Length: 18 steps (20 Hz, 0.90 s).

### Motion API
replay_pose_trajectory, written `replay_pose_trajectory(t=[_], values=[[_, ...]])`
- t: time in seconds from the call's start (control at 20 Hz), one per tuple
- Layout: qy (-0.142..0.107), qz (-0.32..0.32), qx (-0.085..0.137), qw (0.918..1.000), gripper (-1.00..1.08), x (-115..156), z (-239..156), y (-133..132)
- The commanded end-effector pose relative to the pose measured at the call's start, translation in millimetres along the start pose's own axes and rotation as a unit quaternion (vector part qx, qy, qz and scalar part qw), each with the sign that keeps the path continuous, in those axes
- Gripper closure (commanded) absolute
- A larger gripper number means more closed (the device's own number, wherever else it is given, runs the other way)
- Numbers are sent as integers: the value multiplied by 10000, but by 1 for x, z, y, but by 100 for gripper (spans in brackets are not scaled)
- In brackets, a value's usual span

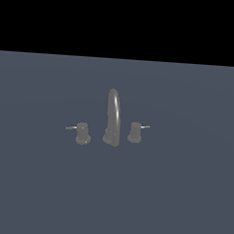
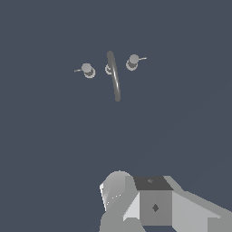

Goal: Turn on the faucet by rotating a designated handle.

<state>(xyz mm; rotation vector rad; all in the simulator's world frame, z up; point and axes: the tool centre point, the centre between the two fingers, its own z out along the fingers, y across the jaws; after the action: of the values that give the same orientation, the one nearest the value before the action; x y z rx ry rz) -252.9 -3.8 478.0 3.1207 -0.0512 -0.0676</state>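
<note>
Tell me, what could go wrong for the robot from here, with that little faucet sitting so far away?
Two look-alike knobs flank the spout. The designated handle is on the exterior view's left, its lever pointing away from the spout; the twin knob could be taken by mistake. The tall spout stands close between them, so the arm might bump it on approach. The levers are thin, so a push could slip off. The fingers are not visible, so their state is unknown.

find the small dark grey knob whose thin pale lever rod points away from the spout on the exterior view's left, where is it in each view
Exterior view: the small dark grey knob with the thin pale lever rod stands at the exterior view's left of the tall dark grey arched spout, apart from it.
Wrist view: the same knob appears small and far off, seen from above, beside the spout.
Shared landmark: the arched spout, standing between this knob and its twin knob.
</note>
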Motion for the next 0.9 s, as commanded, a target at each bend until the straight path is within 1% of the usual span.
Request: replay_pose_trajectory(t=[0.0,0.4,0.85], values=[[0,0,0,10000,108,0,0,0],[2,165,6,9999,108,2,10,-7],[8,749,26,9972,108,11,44,-33]])
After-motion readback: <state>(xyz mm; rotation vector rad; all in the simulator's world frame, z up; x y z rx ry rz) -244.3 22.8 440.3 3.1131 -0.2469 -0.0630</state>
